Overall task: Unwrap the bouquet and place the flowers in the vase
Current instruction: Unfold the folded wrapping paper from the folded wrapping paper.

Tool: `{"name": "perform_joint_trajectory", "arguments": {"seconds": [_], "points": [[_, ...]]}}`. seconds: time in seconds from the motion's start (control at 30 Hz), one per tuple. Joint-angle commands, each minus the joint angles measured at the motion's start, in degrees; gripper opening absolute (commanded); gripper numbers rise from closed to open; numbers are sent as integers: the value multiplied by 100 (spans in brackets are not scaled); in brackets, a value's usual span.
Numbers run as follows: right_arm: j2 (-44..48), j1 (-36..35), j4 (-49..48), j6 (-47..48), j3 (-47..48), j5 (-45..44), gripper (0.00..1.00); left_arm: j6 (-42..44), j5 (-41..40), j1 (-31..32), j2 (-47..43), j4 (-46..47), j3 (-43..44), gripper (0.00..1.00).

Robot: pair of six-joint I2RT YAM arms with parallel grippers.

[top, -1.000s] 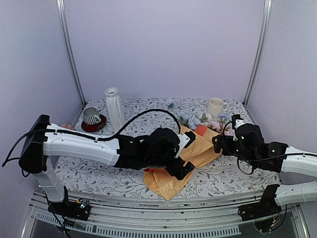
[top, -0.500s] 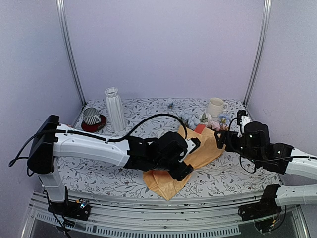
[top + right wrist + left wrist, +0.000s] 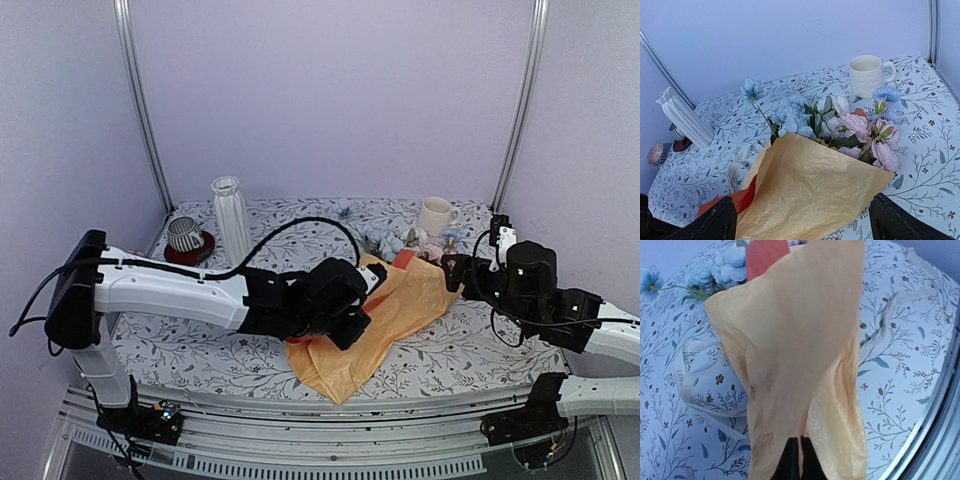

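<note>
1. The bouquet (image 3: pixel 405 290) lies on its side on the tabletop (image 3: pixel 460 350). A corner of its paper (image 3: pixel 800 350) points at the front edge between the two arms.
2. The left arm (image 3: pixel 170 290) reaches across from the left. Its jaws are pressed together on a fold of the paper near that end.
3. In the left wrist view the sheet rises away from the pinch. It is yellow-orange outside, with a darker orange inner face showing at its far end.
4. A whitish ribbon (image 3: pixel 700 385) lies loose in loops on the tabletop just beside the paper.
5. The right arm (image 3: pixel 540 295) sits at the right side. Its jaws stand wide apart and hold nothing.
6. The right fingers (image 3: pixel 705 225) show at the two lower corners of that wrist view, with the paper's wide end ahead of them.
7. The flowers (image 3: pixel 840 125) lie in the open end of the paper: pink and pale blue blooms with green leaves.
8. One blue bloom (image 3: pixel 752 88) on a thin stem sticks out past the rest toward the back.
9. A cream mug (image 3: pixel 869 75) stands upright beyond the flowers, apart from them.
10. The vase (image 3: pixel 230 218) stands upright at the far left of the tabletop, well apart from the bouquet.
11. A striped cup (image 3: pixel 184 233) on a red saucer (image 3: pixel 192 255) sits just left of the vase.
</note>
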State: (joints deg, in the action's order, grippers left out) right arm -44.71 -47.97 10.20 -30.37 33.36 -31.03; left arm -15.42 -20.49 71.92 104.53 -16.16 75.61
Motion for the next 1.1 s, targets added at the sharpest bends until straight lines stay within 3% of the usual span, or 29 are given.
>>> {"name": "perform_joint_trajectory", "arguments": {"seconds": [0.0, 0.53, 1.07], "points": [[59, 19, 80, 14, 69, -75, 94, -230, -106, -338, -453, 76, -360, 0], [-810, 21, -256, -163, -76, 678, 95, -925, 768, -1640, -1272, 872, -1764, 0], [-1660, 280, -624, -1515, -665, 1368, 93, -1024, 1119, -2432, -1274, 1406, -2435, 0]]}}
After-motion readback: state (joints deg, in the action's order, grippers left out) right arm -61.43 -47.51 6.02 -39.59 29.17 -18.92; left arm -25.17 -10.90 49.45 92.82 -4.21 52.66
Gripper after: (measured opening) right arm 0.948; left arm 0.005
